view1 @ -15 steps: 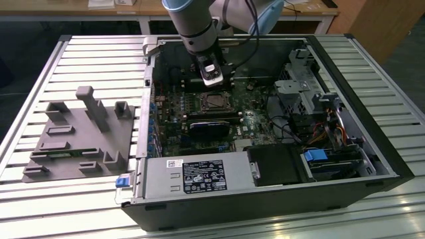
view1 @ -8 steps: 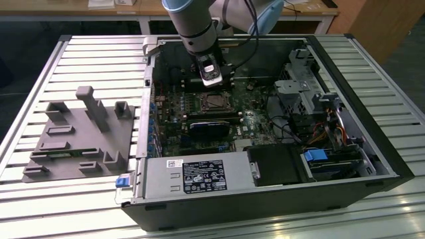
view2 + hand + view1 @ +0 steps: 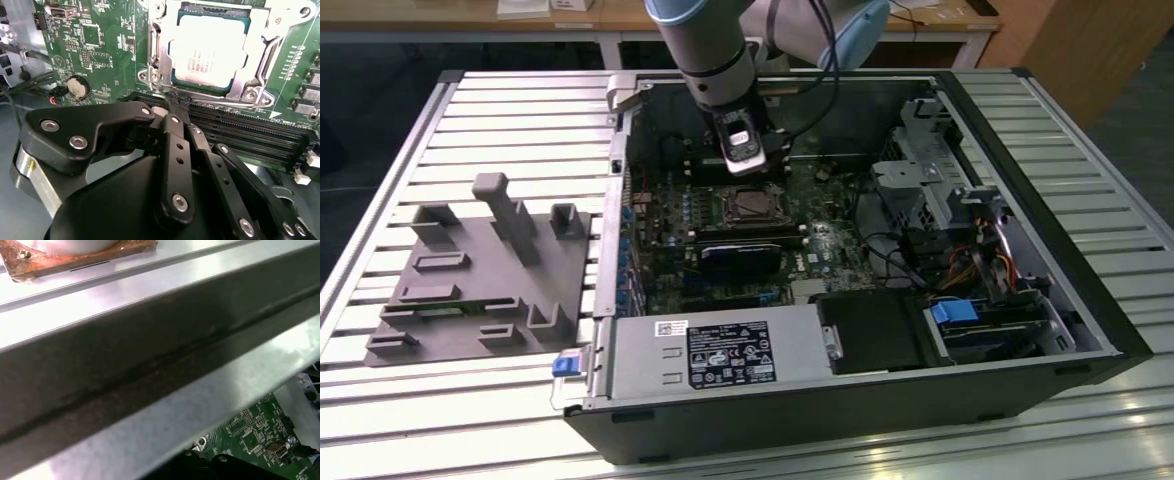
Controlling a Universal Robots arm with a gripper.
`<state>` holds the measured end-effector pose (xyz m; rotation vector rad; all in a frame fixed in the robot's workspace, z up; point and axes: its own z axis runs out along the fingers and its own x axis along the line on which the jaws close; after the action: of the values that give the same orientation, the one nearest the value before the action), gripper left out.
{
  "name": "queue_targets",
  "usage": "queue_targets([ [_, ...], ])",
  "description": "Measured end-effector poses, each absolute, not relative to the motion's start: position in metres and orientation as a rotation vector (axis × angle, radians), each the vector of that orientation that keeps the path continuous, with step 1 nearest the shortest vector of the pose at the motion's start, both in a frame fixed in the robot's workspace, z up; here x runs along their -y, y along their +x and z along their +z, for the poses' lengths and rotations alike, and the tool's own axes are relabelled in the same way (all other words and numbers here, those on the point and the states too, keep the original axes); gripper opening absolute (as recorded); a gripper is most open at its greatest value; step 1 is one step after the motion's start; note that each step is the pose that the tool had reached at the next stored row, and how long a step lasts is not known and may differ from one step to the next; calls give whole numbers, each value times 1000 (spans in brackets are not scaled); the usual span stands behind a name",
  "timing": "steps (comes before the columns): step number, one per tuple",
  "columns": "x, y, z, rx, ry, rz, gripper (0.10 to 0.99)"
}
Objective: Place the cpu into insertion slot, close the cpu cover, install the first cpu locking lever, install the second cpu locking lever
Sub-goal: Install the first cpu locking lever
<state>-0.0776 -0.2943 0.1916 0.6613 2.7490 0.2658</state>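
Second wrist view, nearest first: gripper has its fingers drawn together, tips meeting just over the near rim of the insertion slot; nothing is pinched between them. Beneath and beside the fingers lie the dark memory slots, running along the socket's near edge. Past these the cpu lies flat in the insertion slot, metal top up, with the cpu cover lying down around it so the top shows through the cut-out. A silver lever rod lies along one side of the cover; whether it is hooked down, cannot tell. Coin cell sits on the motherboard, well apart from the socket. In the exterior view the socket is near the middle of the board inside the computer case, with the arm coming down over it from the far wall. Judgement: the cpu is light, stiff and thin, with a fragile underside, so grip it by opposite edges only. The cover is thin springy sheet metal, best pressed at its free edge. The lever is stiff wire, best taken at its bent end.
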Motion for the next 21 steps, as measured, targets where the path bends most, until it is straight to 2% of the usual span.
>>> queue_targets([
  [21,294,-75,189,-2746,668,249,106],
])
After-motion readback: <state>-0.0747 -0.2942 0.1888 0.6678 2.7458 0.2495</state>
